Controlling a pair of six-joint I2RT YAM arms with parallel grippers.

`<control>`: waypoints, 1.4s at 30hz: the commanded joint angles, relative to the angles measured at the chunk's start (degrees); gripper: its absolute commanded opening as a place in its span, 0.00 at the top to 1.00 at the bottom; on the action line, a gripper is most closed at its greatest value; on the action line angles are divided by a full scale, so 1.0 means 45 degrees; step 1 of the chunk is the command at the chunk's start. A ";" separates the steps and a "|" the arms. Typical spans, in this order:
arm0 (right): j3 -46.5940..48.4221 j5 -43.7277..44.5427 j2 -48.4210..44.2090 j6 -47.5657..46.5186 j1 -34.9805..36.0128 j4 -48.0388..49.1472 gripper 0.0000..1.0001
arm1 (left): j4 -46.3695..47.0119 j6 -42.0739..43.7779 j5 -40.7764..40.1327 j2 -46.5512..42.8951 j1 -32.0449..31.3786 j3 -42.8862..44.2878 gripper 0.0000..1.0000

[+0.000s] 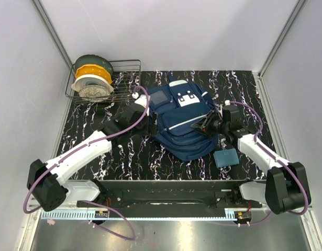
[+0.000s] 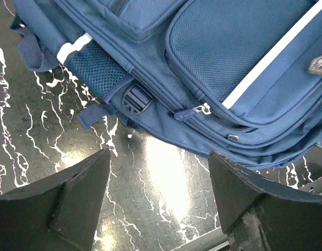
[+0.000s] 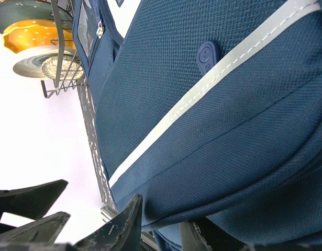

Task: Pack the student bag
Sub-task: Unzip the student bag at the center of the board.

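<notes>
From above, the navy woven student bag (image 1: pixel 184 123) lies flat on the marbled black table (image 1: pixel 124 157), with the right gripper (image 1: pixel 208 125) at its edge. In the left wrist view, the left gripper (image 2: pixel 159 157) gapes wide and empty near the bag's mesh pocket (image 2: pixel 95 70). In the right wrist view, ribbed fabric crowds the fingers; I cannot tell their opening.

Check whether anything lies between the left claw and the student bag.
Nothing visible does. The left claw hangs open just short of the student bag, and the wrist view shows only bare marbled table between its fingers and the bag's near edge.
</notes>
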 commanded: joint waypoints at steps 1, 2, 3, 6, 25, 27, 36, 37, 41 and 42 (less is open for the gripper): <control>0.0478 0.0728 -0.0509 -0.0373 -0.0132 0.0276 0.61 | 0.0258 0.0290 -0.0239 -0.0659 0.0002 0.0086 0.20; 0.0498 0.0884 -0.0529 -0.0412 -0.0132 0.0237 0.61 | 0.0374 0.0388 -0.0083 -0.0718 0.0021 0.0125 0.19; 0.0537 0.0982 -0.0626 -0.0432 -0.0132 0.0159 0.59 | 0.0453 0.0486 0.0324 -0.0757 -0.0017 0.0164 0.18; 0.0576 0.1373 -0.0802 -0.0433 -0.0132 0.0080 0.57 | 0.0863 0.0779 0.0892 -0.0758 -0.0037 0.0145 0.17; 0.1317 0.1765 -0.0685 0.0213 -0.0132 0.0569 1.00 | 0.0826 0.4879 0.0272 0.2753 -0.2380 0.3619 0.13; 0.1396 0.1667 -0.0782 0.0193 -0.0113 0.0530 1.00 | 0.0649 0.5212 -0.0080 0.3166 -0.2614 0.4223 0.13; 0.1475 0.1549 -0.1173 0.0993 -0.0132 0.0822 0.99 | 0.0688 0.6013 -0.0004 0.4106 -0.3239 0.4852 0.13; 0.1494 0.1588 -0.1193 0.1090 -0.0132 0.0842 0.99 | 0.0707 0.6092 -0.0062 0.4183 -0.3434 0.4775 0.13; 0.1650 0.1511 -0.1193 0.1169 -0.0132 0.0842 0.99 | 0.0902 0.6015 -0.0648 0.4437 -0.3904 0.4578 0.13; 0.1689 0.1511 -0.1155 0.1150 -0.0151 0.0842 0.99 | 0.0922 0.5860 -0.0764 0.4476 -0.3962 0.4578 0.13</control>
